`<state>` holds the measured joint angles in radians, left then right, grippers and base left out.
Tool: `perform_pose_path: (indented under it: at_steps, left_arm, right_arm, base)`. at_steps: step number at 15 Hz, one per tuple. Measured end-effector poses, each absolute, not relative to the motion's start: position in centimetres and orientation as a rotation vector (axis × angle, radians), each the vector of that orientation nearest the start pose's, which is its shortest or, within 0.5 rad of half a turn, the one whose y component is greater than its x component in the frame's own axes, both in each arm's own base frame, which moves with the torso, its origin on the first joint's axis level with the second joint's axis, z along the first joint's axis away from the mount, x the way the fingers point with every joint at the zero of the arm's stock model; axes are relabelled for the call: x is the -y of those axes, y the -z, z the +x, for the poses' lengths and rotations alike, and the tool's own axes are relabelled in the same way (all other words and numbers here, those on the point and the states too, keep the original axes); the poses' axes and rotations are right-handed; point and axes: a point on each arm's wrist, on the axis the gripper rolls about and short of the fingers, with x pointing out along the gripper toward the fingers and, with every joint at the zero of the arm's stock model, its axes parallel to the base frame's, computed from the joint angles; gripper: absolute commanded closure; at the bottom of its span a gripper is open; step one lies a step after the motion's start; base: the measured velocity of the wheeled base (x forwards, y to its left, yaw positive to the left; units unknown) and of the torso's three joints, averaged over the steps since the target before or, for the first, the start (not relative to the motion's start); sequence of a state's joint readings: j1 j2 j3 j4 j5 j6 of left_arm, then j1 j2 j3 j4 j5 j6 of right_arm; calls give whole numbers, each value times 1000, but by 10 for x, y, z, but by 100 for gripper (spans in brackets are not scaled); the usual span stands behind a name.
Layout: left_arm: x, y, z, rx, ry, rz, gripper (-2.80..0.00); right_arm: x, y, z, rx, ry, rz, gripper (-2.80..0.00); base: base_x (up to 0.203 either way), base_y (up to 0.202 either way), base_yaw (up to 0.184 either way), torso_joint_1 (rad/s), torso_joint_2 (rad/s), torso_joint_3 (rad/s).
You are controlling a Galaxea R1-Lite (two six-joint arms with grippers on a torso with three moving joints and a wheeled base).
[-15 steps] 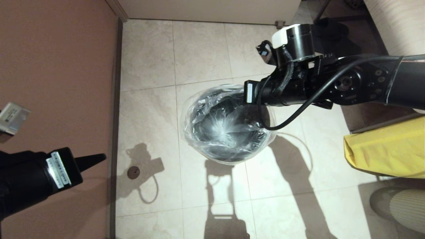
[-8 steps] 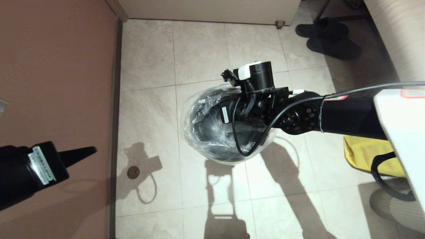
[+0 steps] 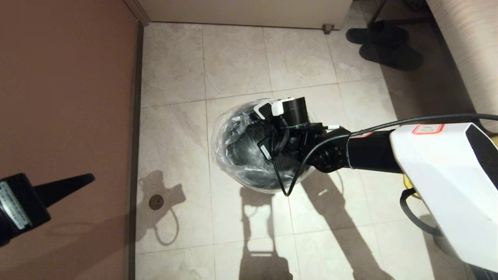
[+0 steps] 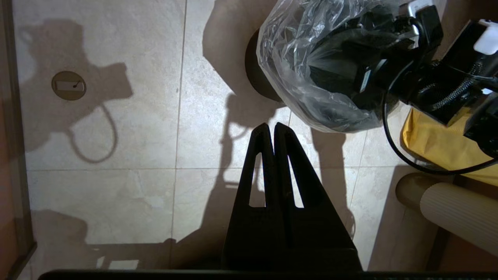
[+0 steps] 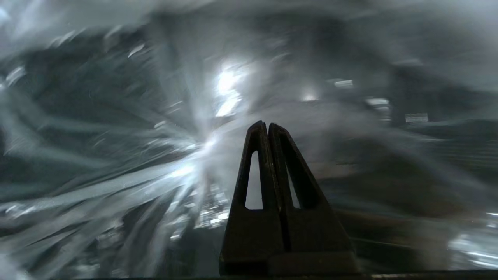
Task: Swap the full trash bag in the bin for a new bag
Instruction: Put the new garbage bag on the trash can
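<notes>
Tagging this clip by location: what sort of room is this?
Probably a home room: tiled floor, slippers by the wall, and a bin lined with a new bag.

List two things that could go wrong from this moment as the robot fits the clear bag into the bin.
1. The right hand is shut and pushed down inside the bag, close to its star-shaped bottom seal. The pointed tips might pierce or tear the thin plastic.
2. The bag's edge is only loosely folded over the bin rim. Pushing down might drag it off the rim and into the bin.
The left hand is shut and away from the bin, so nothing holds the edge.
</notes>
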<state>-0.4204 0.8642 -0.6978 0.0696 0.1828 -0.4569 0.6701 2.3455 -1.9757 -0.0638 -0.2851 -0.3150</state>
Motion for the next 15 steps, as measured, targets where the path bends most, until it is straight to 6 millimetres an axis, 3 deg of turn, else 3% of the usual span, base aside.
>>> perform_pose_path:
  at_steps: [5,9,12,15]
  left_arm:
    - [30,-245,76,-269,187,-389,0]
    - [28,-245,73,-262,190,-394,0]
    - [28,-245,71,-256,203,-399,0]
    - [28,-244,70,-263,223,-412,0]
  right_arm:
    - [-317,-167,392,-252,-463,-547,0]
    - [-311,-169,385,-327,-488,-624,0]
    - [-318,-163,391,-255,-485,-608,0]
    - [-324,-143,399,-238,-491,-652,0]
  base:
    - [0,0,0,0,0,0]
    - [0,0,0,0,0,0]
    - [0,0,0,0,0,0]
    - [0,0,0,0,0,0]
